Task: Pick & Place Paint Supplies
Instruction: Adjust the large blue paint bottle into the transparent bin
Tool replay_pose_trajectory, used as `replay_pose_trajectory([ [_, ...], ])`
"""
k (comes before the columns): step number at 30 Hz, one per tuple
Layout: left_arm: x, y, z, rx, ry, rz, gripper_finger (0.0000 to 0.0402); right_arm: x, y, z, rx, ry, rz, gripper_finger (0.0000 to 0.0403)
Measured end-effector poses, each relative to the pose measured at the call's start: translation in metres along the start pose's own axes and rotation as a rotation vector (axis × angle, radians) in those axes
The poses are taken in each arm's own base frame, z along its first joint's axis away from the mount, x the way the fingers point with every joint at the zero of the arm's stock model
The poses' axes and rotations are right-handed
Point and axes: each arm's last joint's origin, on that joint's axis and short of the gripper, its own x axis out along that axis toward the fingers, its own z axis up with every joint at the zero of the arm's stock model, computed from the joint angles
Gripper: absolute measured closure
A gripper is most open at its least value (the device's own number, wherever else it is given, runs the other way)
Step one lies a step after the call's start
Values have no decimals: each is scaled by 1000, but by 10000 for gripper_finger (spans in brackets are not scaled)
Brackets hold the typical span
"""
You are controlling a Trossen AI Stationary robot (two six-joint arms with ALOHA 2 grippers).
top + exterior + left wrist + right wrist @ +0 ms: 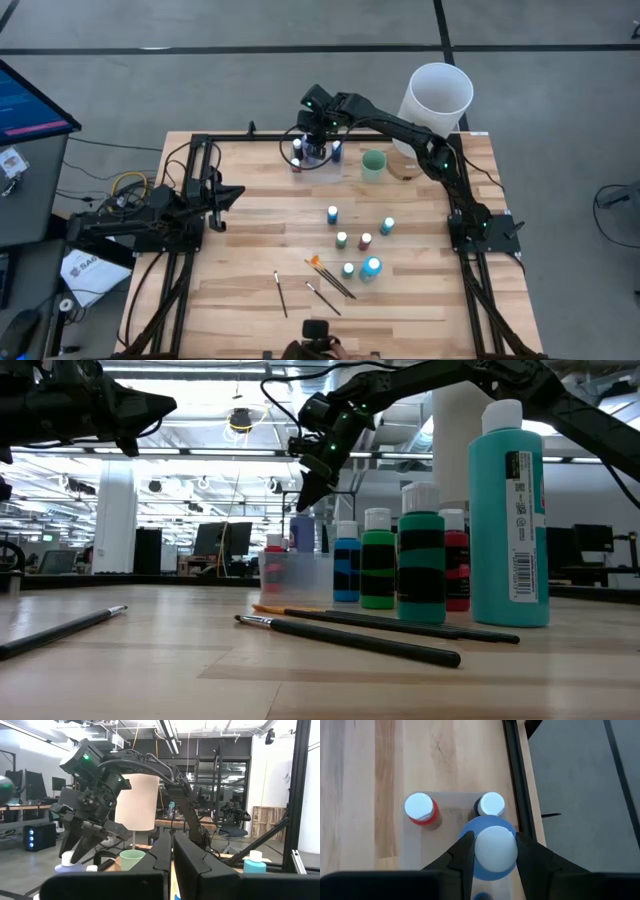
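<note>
Right gripper (492,851) is hanging over the clear tray (451,802) at the table's far edge, fingers part-open and opening around the white cap of a blue bottle (490,845), which already stands in the tray. Red bottle (421,809) and dark bottle (491,805) are already standing in the tray, and the blue bottle is down in its spot beside them, so opening the fingers and lifting clear looks best. Left gripper (228,195) is waiting at the table's left side, fingers closed, holding nothing. More bottles (364,242) and brushes (329,276) are lying loose mid-table on the pale wood table (250,240). Green cup (373,164) and white cylinder (436,98) are sitting near the tray. Behind is an open workshop with ceiling lights and desks
</note>
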Motion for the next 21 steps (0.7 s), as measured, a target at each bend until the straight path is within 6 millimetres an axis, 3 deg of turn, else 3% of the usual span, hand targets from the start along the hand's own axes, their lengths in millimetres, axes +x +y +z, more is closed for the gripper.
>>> replay_pose_trajectory([
  [5, 0, 0, 0, 0, 0, 0, 400, 4, 0, 0, 17, 3, 2, 266],
  [16, 3, 0, -5, -5, 48, -2, 400, 6, 0, -1, 29, 3, 6, 262],
  [21, 5, 0, -8, -6, 78, -2, 400, 6, 0, 0, 32, 0, 0, 226],
])
